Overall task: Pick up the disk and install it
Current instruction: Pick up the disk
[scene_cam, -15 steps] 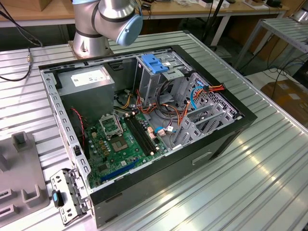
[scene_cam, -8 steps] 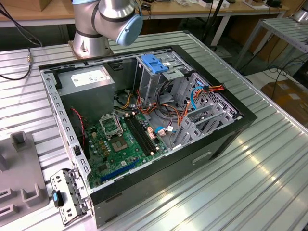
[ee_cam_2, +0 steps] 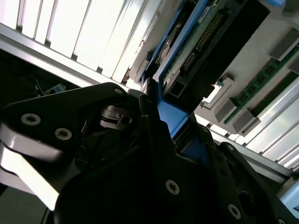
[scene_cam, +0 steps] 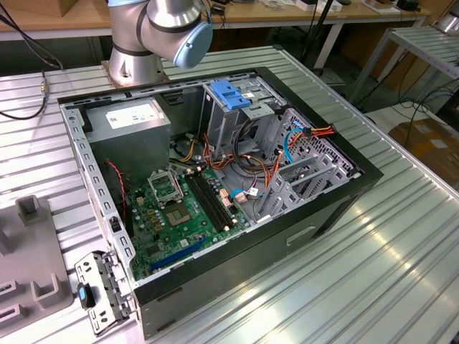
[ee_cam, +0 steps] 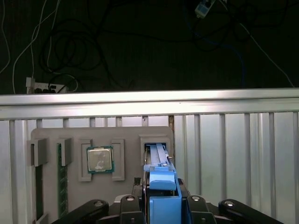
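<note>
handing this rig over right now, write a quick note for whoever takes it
Gripper: shut on the disk, clamped across its blue side rails.
Disk: standing on edge at its slot in the grey tray; whether it has lifted clear of the slot cannot be told.
Done: the disk is grasped.
Left: the disk is not yet in the open computer case, so the install is undone.

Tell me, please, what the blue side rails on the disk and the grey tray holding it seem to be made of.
Blue side rails of the flat rectangular disk: probably moulded plastic; uniform saturated colour, soft sheen. Grey slotted tray: likely matte plastic; even dull surface without glare, unlike the shiny ribbed metal table under it.
</note>
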`<state>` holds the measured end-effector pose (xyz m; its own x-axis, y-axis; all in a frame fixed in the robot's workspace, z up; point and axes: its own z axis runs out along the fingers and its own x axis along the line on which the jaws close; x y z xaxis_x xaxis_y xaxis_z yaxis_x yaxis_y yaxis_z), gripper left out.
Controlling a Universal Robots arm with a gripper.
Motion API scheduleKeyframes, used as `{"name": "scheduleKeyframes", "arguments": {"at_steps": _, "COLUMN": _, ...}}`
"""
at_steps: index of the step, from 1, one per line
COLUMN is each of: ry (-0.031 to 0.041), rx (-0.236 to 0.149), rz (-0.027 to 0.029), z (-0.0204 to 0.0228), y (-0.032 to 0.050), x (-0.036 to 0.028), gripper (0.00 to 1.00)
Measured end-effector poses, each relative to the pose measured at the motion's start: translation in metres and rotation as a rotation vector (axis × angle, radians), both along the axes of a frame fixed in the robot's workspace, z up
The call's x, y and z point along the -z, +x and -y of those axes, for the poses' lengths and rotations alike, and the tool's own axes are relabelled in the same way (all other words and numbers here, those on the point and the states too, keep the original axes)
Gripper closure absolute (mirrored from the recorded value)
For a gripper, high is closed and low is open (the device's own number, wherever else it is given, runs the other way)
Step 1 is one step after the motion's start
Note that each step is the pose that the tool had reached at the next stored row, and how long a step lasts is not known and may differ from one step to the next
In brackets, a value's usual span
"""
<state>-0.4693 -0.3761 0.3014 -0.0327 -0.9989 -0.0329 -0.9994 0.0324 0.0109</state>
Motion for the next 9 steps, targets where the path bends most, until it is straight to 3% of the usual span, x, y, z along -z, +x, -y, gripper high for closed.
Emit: {"name": "scheduleKeyframes", "arguments": {"at_steps": 9, "ry": 0.0, "rx": 0.0, "rz": 0.0, "z": 0.0, "y": 0.0, "x": 0.0042, "gripper": 0.63}}
